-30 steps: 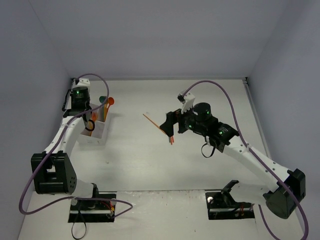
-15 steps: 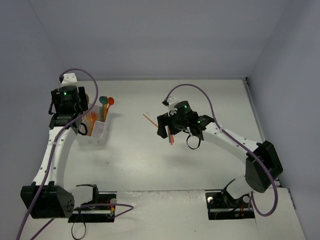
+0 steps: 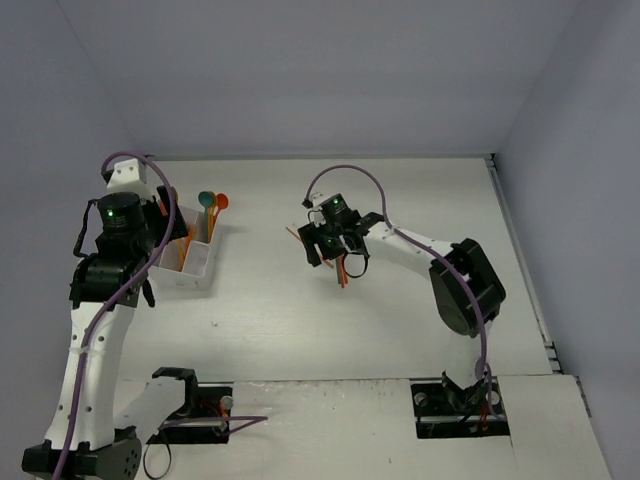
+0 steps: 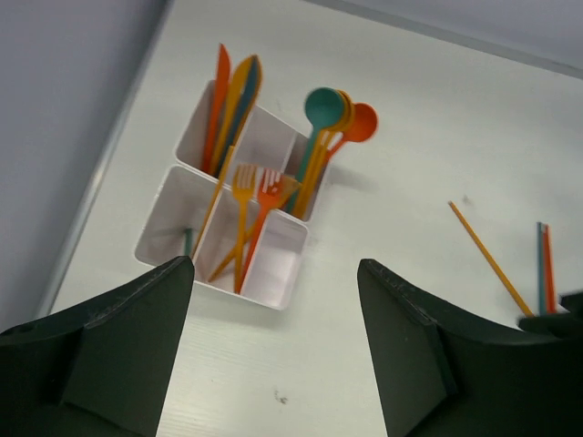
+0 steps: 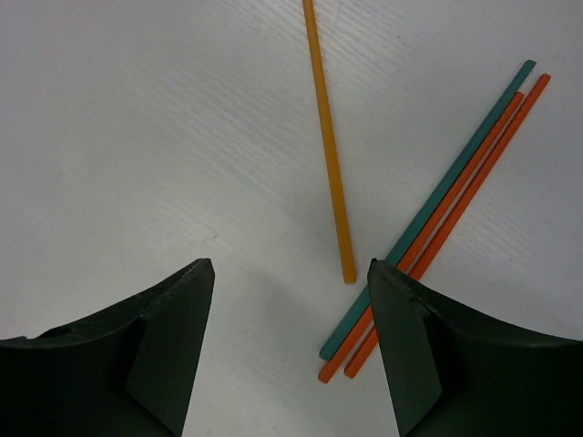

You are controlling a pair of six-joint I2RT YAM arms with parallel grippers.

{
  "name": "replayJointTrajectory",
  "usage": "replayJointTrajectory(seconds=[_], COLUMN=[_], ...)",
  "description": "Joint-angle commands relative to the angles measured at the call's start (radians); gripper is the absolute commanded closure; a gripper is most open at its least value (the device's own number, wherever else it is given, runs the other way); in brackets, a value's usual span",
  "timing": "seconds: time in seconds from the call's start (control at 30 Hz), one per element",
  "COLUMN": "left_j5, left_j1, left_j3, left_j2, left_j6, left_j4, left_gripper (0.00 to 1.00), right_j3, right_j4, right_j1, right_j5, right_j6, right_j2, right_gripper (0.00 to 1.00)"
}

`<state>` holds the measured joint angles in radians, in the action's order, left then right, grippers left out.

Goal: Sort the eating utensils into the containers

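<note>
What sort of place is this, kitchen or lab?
Probably a robot test cell, not a kitchen: white table boxed in by grey walls, left arm and right arm bolted at its near edge, a compartment box of plastic utensils and loose sticks.

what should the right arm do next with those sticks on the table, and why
Probably lower the right gripper onto the lone yellow-orange stick and close. Its jaws stand open above it, and the stick's near end lies between them, just clear of the teal and orange sticks beside it.

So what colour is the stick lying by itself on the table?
The stick is yellow-orange, clearest in the right wrist view.
</note>
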<state>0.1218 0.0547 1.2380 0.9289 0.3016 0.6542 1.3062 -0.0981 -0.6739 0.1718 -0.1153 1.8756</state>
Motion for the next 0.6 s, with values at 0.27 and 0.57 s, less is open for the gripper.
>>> replayJointTrajectory(seconds=[0.27, 0.57], left_j5=[-0.107, -0.162], left_j1=[0.053, 0.081], left_j3=[0.048, 0.048], left_j2=[-0.033, -0.022], left_j6=[0.111, 0.151], left_j4=[0.024, 0.022], left_gripper=[0.3, 0.3], right_j3=[0.151, 0.124], right_j4=[-0.039, -0.072], right_j1=[-0.018, -0.093], right_j5=[-0.139, -0.253], right_j6=[0.023, 0.057], right_j2=[0.176, 0.203], right_gripper=[0.49, 0.73])
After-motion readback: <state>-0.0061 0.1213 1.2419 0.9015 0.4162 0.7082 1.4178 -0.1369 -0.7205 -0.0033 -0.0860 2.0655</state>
